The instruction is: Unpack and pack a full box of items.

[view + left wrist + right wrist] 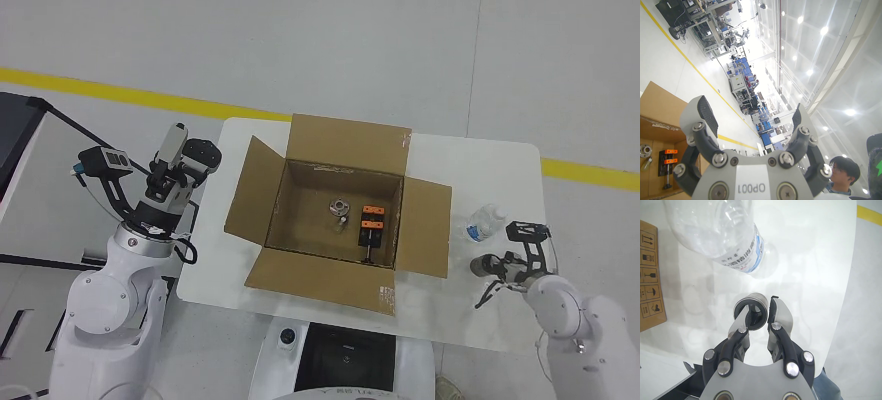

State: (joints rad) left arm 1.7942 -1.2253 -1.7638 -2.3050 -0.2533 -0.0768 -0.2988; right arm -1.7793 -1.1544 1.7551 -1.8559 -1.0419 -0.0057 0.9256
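Observation:
An open cardboard box stands mid-table. Inside lie a metal flange and a black vise with orange jaws; the left wrist view also shows the flange, the vise and a small bottle. My left gripper is open, held up left of the box and empty. My right gripper is low over the table right of the box, open, one finger inside a metal cylinder and the other just outside its wall. The cylinder rests on the table.
A clear water bottle stands just beyond the cylinder, and looms close in the right wrist view. The box's right flap lies flat nearby. The white table ends close behind the right gripper.

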